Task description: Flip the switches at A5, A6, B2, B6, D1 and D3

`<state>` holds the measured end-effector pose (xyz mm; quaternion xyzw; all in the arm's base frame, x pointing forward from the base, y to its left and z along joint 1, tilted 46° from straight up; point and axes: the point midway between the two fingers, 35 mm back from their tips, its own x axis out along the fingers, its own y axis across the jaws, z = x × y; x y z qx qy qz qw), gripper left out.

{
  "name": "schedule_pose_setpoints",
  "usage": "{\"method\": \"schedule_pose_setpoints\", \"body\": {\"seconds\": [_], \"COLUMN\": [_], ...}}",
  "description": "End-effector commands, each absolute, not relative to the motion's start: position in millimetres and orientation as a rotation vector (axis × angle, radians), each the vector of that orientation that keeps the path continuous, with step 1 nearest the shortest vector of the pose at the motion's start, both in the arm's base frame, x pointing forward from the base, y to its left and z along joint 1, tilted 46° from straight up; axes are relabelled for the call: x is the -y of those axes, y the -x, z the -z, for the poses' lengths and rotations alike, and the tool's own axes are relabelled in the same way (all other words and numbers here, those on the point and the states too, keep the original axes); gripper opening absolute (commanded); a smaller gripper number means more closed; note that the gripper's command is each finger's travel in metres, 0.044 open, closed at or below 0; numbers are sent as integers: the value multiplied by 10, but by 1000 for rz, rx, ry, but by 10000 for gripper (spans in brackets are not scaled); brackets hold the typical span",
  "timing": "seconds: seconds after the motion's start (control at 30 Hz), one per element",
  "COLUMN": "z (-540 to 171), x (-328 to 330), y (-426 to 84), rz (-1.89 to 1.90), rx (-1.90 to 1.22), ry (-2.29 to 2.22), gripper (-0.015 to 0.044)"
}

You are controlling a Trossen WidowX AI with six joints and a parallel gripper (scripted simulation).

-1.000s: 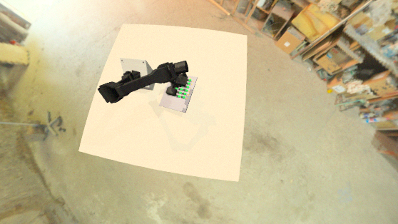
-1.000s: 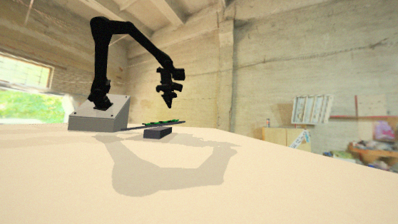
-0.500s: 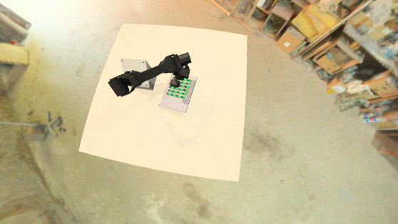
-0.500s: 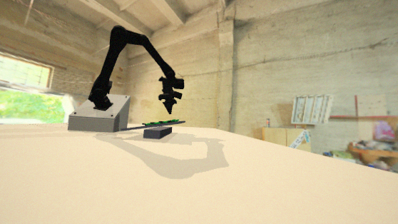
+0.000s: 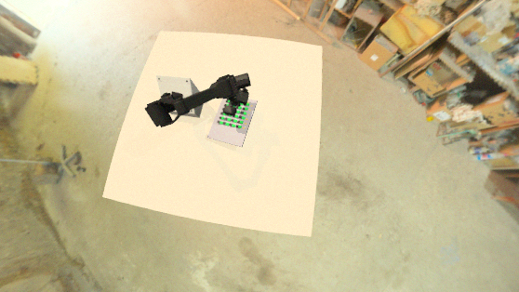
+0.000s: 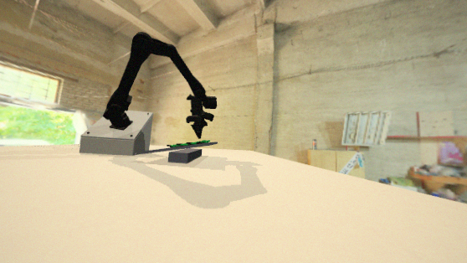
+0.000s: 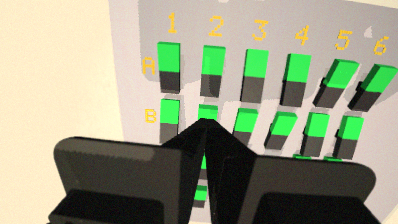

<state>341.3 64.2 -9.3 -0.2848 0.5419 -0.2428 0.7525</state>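
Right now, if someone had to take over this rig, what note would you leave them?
Jaws: shut, holding nothing, tip poised over switch B2, just off the panel.
Probably done: A5 and A6 lean differently from A1 to A4, so they look flipped. B6 is unclear.
Left: B2 next. D1 and D3 are hidden behind the jaws, so check them. Then lift clear and hold still.
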Motion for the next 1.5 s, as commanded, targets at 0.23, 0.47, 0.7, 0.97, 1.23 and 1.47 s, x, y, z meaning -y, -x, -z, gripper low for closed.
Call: {"method": "schedule_pose_setpoints", "body": {"seconds": [0.23, 0.47, 0.7, 0.97, 1.23, 1.47], "z": [178, 178, 178, 182, 189, 195], "x": [-552, -552, -552, -548, -541, -534], "y": [-3437, -3437, -3437, -3438, -3442, -3445], "rz": [531, 531, 531, 531, 531, 531], "rx": [-1185, -1185, -1185, -1185, -1185, -1185], "ry": [632, 632, 632, 632, 632, 632], "gripper": [0, 0, 0, 0, 0, 0]}}
